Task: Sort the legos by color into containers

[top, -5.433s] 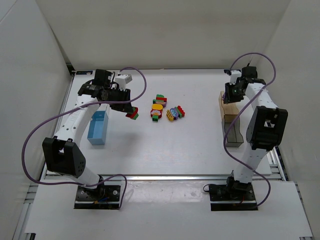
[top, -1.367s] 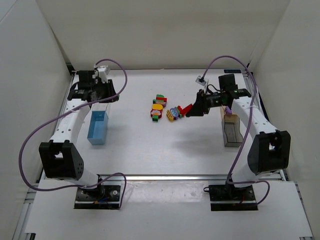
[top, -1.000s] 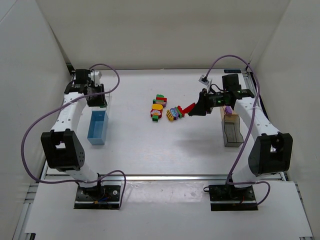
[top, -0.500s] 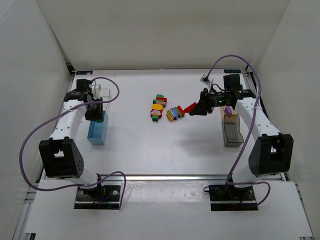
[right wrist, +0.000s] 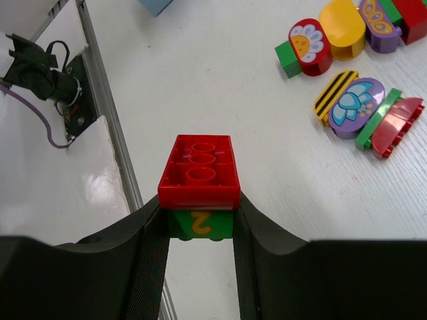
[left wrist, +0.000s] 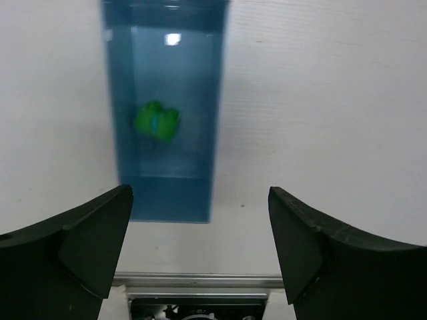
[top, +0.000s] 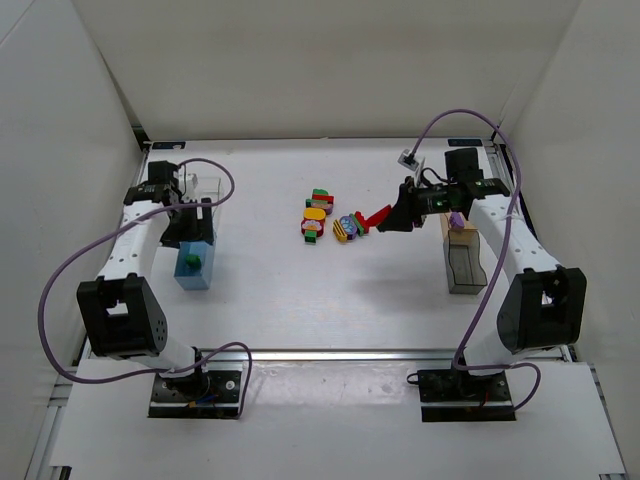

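My left gripper (top: 190, 228) hangs open over the light blue container (top: 197, 274), with nothing between its jaws (left wrist: 200, 220). A green lego (left wrist: 157, 122) lies inside that blue container (left wrist: 177, 67). My right gripper (top: 395, 218) is shut on a green brick marked with a yellow 2 (right wrist: 200, 225). A red brick (right wrist: 199, 167) is stuck to that green one and juts out from the fingers, right of the pile of mixed-colour legos (top: 330, 220). The clear container (top: 207, 186) stands behind the blue one. The tan container (top: 459, 236) and the dark container (top: 466, 268) stand at the right.
White walls close in the table on three sides. A metal rail (top: 320, 352) runs along the near edge, with both arm bases in front of it. In the right wrist view the pile of legos (right wrist: 347, 67) lies to the upper right. Something purple (top: 455, 218) shows at the tan container.
My left gripper came down over the blue container and opened. A green lego now lies in that container. The right gripper has risen and moved left, and now holds the red and green stack.
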